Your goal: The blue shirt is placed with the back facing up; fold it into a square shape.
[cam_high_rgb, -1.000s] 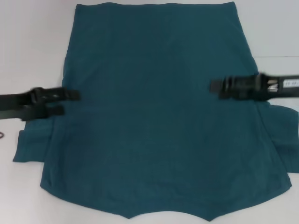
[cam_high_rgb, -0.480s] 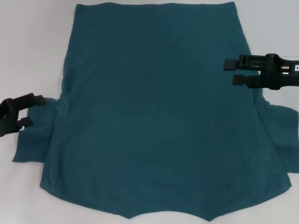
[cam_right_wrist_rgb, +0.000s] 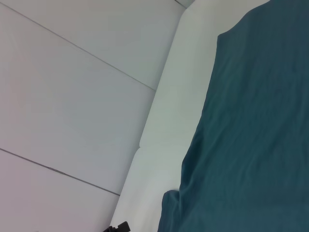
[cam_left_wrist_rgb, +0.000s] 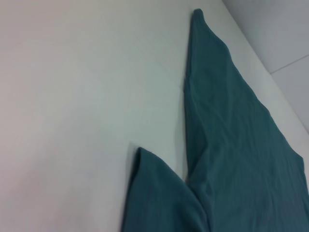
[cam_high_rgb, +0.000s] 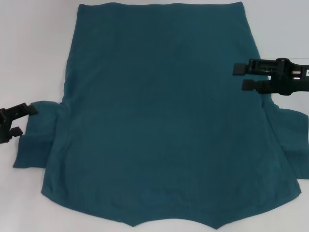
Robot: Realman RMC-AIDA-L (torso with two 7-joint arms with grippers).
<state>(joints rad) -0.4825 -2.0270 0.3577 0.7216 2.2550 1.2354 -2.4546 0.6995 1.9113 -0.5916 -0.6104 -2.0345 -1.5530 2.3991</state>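
Observation:
The blue shirt (cam_high_rgb: 159, 116) lies flat on the white table (cam_high_rgb: 34, 48), plain side up, with both short sleeves spread out at the near sides. My left gripper (cam_high_rgb: 21, 121) is open at the outer edge of the left sleeve (cam_high_rgb: 38, 137), its upper fingertip just over the sleeve's corner. My right gripper (cam_high_rgb: 240, 77) is open over the shirt's right edge, a little beyond the right sleeve (cam_high_rgb: 289, 130). The left wrist view shows the shirt's side edge (cam_left_wrist_rgb: 231, 145) and a sleeve (cam_left_wrist_rgb: 159, 193). In the right wrist view the shirt (cam_right_wrist_rgb: 251, 121) shows against the table.
White table (cam_left_wrist_rgb: 72, 96) surrounds the shirt on the left, right and far sides. The shirt's neckline comes close to the table's front. A white panelled wall (cam_right_wrist_rgb: 72, 96) stands behind the table.
Both arms have drawn outward. The left gripper slid left to the sleeve edge. The right gripper moved right and farther away, now showing open fingers.

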